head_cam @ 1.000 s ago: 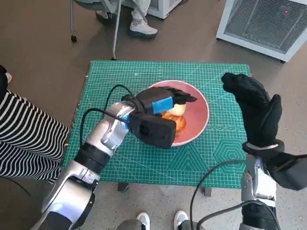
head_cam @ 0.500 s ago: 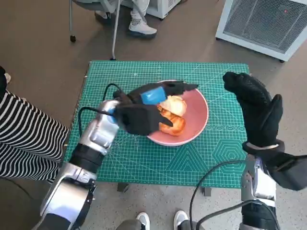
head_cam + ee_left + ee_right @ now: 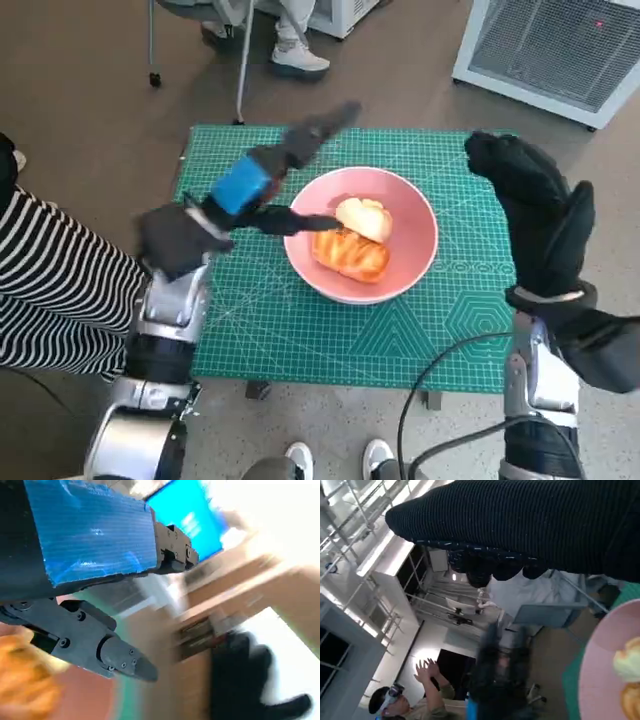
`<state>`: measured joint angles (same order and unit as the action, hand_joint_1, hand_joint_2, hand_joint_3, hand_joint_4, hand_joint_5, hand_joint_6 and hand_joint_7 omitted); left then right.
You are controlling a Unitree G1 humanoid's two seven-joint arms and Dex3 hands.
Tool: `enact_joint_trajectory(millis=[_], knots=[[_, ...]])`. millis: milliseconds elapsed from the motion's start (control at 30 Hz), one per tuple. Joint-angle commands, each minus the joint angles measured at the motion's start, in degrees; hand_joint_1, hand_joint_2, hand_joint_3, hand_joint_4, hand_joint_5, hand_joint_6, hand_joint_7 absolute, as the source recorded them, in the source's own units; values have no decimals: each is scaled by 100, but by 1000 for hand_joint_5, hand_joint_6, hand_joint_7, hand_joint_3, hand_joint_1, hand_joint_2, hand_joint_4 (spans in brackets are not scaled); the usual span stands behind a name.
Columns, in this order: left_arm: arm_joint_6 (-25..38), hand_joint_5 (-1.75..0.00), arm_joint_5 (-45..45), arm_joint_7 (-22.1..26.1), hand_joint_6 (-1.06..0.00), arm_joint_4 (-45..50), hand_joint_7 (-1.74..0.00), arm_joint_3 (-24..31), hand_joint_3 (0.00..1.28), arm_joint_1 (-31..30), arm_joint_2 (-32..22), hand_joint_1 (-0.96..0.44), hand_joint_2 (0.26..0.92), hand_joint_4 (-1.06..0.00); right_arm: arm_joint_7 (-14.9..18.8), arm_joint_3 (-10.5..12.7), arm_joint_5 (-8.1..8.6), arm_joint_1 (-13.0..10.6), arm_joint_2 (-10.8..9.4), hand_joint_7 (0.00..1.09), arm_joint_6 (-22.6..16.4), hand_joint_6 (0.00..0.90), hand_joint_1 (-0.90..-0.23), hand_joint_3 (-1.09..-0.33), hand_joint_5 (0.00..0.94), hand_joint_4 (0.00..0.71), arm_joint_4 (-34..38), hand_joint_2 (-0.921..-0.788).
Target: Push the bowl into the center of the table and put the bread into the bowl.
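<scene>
Head view: I see the pink bowl (image 3: 362,236) sitting near the middle of the green mat (image 3: 300,330) on the table, with the bread (image 3: 352,240) inside it, a pale piece toward the far side and a golden-brown piece touching it on the near side. My left hand (image 3: 245,190) is raised beside the bowl on its left, fingers spread apart and holding nothing, one dark finger reaching toward the bowl's rim, another pointing to the far edge of the mat; it looks blurred. My right hand (image 3: 535,215) in the black glove stands upright over the right edge of the mat, fingers apart, empty, clear of the bowl. A striped sleeve (image 3: 50,290) shows at the left, shoes (image 3: 298,60) at the far side, a white grille unit (image 3: 550,45) at the top right. Left wrist view: blue-taped back and black fingers (image 3: 120,657) spread with nothing between them, an orange blur of bread at the edge, the rest too blurred to tell. Right wrist view: the glove forms a dark band, part of the bowl with bread shows at the corner, and a person (image 3: 415,700) with raised hands is beyond.
</scene>
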<state>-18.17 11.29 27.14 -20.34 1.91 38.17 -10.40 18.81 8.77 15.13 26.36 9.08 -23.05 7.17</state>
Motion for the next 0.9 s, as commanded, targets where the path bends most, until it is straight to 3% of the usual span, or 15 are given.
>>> enact_joint_trajectory(millis=[33, 100, 233, 567, 900], knots=[[-73, -18, 393, -285, -226, 563, -75, 149, 269, -275, 450, -630, 920, -115, -216, -58, -245, 101, 54, 569, 207, 28, -769, -800, 0, 254, -184, -921], [-64, -19, 448, -367, -100, 703, -336, 159, 326, -350, 555, -648, 921, -117, -279, -70, -318, 157, 49, 574, 223, 36, -772, -802, 0, 242, -227, -921], [29, -28, 492, -368, -20, 944, -529, 150, 354, -458, 556, -661, 921, -131, -403, -98, -421, 301, 20, 582, 261, 56, -778, -792, 1, 236, -269, -921], [415, -31, 610, -176, 0, 1272, -570, 178, 412, -476, 372, -694, 921, -132, -489, -208, -456, 473, -63, 582, 347, 92, -833, -733, 3, 240, -275, -921], [221, -37, 395, -335, 1, 1379, -529, 188, 433, -490, 371, -725, 921, -133, -530, -269, -498, 476, -3, 575, 530, 95, -846, -727, 0, 235, -387, -921]])
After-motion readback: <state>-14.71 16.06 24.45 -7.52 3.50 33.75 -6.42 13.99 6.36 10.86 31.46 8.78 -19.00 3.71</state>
